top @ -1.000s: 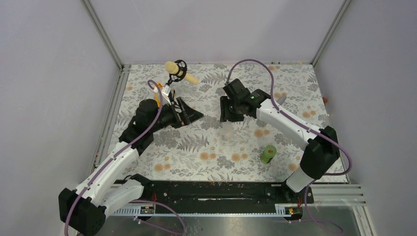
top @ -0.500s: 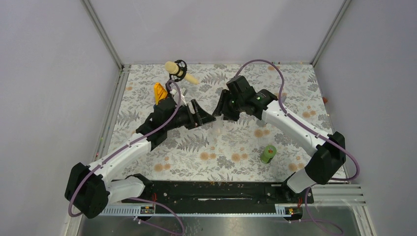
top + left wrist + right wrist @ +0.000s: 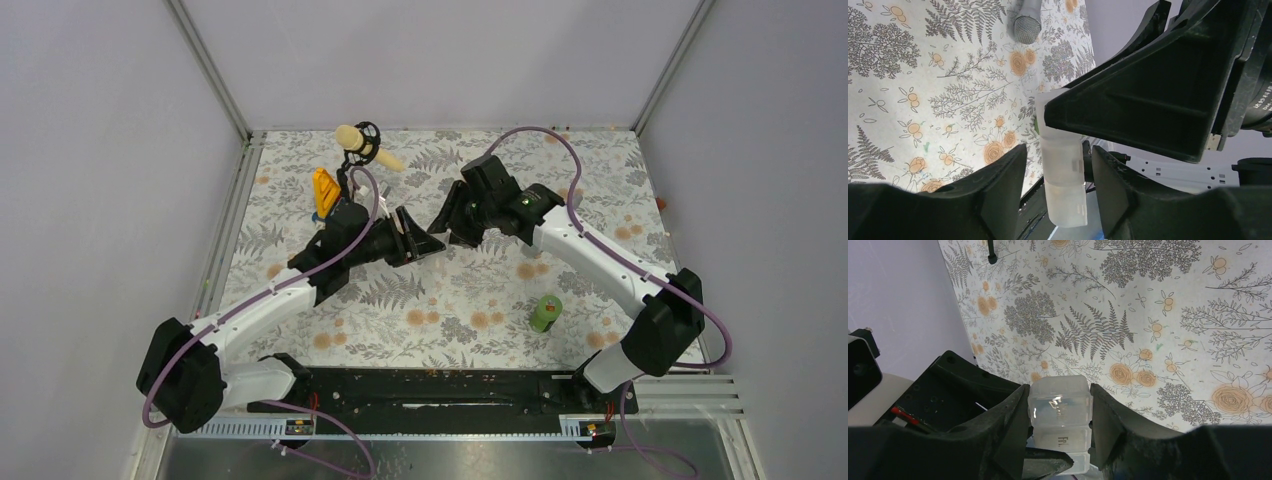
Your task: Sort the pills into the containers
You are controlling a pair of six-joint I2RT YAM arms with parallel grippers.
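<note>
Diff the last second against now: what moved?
The left hand swung right toward mid-mat and now sits open around the clear container. The right hand, shut on that container, shifted a little left to meet it. An orange object came out from behind the left arm. The green bottle stayed put.

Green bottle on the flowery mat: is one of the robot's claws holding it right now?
No, the green bottle stands by itself on the patterned mat, with nothing touching it.
</note>
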